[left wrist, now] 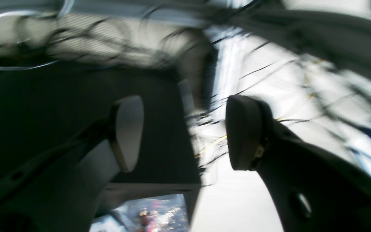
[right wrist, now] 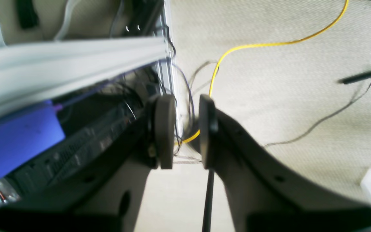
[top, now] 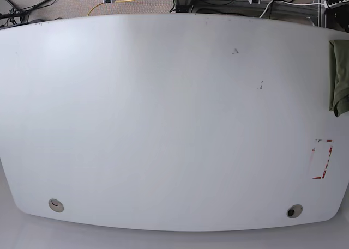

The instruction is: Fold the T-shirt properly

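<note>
Olive-green cloth T-shirt [top: 338, 77] lies bunched at the right edge of the white worktop [top: 163, 123] (partly out of frame). Left gripper [left wrist: 185, 132] fingers stand wide apart, empty; right gripper [right wrist: 187, 132] fingers are narrowly parted over the carpeted floor [right wrist: 285, 96], gripping nothing.

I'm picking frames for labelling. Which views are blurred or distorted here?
Left wrist: heavy motion smear, only the left gripper reads clearly. Right wrist: mildly soft, yellow cable legible. Base: sharp, but the lens bows the table edges, and the T-shirt is cropped at the right edge.
</note>
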Motion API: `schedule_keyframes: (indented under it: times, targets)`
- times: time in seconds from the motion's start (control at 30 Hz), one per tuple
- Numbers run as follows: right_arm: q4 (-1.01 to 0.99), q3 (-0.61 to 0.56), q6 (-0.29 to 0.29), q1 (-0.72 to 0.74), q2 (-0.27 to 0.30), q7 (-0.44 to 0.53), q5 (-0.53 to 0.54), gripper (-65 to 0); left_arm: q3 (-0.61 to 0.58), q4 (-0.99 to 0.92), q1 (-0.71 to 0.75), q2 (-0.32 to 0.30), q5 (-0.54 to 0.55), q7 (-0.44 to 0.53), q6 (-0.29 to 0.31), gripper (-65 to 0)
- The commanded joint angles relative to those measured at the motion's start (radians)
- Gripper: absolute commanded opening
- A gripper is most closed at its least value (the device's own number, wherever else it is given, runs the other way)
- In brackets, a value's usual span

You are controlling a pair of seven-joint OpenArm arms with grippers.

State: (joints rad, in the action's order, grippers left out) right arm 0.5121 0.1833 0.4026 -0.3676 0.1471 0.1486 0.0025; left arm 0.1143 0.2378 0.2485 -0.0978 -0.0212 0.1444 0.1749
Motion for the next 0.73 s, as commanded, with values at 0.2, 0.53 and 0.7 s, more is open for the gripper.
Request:
schedule_keyframes:
  times: [0.2,0.53,0.7]
  targets:
    - [-0.188,-0.144,-0.149,0.12,0.018,0.001,0.007,-52.0,-0.083,-0.162,-0.125,-0.004,0.007,0.005,-0.076,-28.3]
    - [-0.214,-0.158,-0.169,0.141,0.016,0.001,0.007,-52.0,-0.083,-0.186,-0.15,-0.004,0.005,0.005,-0.081,-28.3]
    - [-0.214,-0.16,-0.159,0.141,0.003,0.001,0.007,-52.0,-0.083,-0.179,-0.15,-0.004,0.008,0.005,-0.081,-28.3]
